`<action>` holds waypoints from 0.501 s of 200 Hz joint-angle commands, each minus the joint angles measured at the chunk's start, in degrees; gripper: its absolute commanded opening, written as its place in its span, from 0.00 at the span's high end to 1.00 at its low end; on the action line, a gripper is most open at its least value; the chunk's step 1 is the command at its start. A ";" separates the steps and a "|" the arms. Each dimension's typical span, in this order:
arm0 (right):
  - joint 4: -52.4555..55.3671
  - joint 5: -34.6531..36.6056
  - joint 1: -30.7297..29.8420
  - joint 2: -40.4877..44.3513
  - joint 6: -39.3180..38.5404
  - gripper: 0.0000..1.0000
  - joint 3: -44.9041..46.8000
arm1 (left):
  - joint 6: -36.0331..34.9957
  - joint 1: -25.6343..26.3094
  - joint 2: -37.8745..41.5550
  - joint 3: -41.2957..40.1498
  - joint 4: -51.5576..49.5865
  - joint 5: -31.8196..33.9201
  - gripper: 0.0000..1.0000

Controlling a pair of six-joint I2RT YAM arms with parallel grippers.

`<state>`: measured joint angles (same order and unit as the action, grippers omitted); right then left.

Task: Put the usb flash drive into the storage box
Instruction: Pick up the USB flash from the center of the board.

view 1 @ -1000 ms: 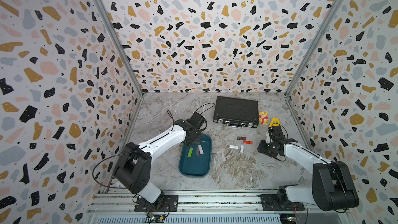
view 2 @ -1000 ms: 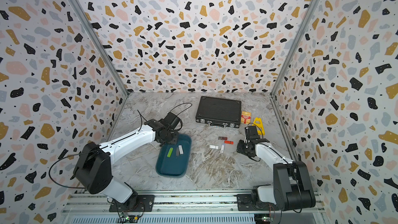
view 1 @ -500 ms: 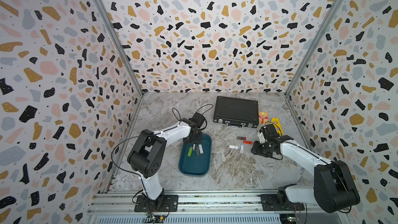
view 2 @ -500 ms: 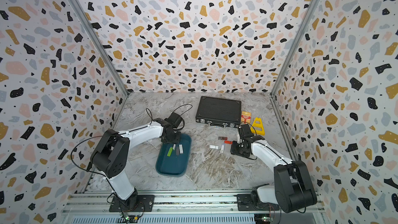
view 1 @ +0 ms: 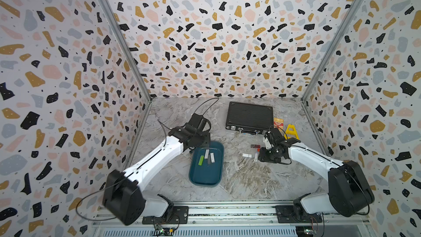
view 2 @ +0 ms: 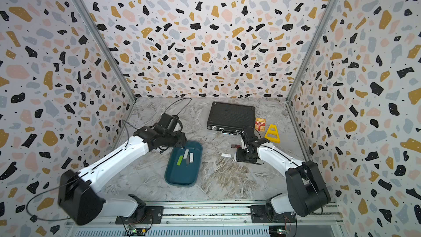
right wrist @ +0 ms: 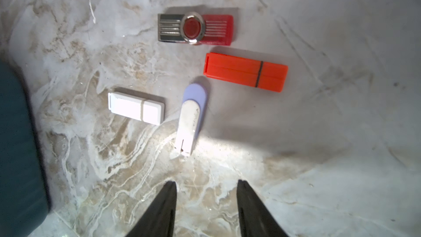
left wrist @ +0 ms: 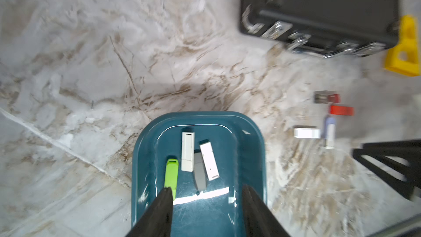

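Four usb flash drives (left wrist: 188,151) in storage box (left wrist: 250,156), four loose on worktop (right wrist: 319,133).
Left end effector (left wrist: 207,188) released above box; right end effector (right wrist: 206,182) released, near lavender-white drive (right wrist: 190,119).

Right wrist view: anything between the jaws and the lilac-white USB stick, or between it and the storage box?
Nothing between the right gripper and the lilac-white stick: only bare table, jaws open. Toward the storage box, the white capped stick lies flat beside it; a lifted carry should likely clear it.
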<state>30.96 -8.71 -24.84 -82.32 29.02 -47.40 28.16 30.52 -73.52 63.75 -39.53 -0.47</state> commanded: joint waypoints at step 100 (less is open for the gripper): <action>3.24 6.79 -3.53 -12.15 2.33 0.52 -9.47 | -2.75 -0.20 21.59 -9.73 -12.46 0.49 0.43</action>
<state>32.05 -3.51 -27.66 -94.43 30.61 -55.31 27.18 30.52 -53.43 54.43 -50.35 -1.21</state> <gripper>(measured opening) 0.480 0.573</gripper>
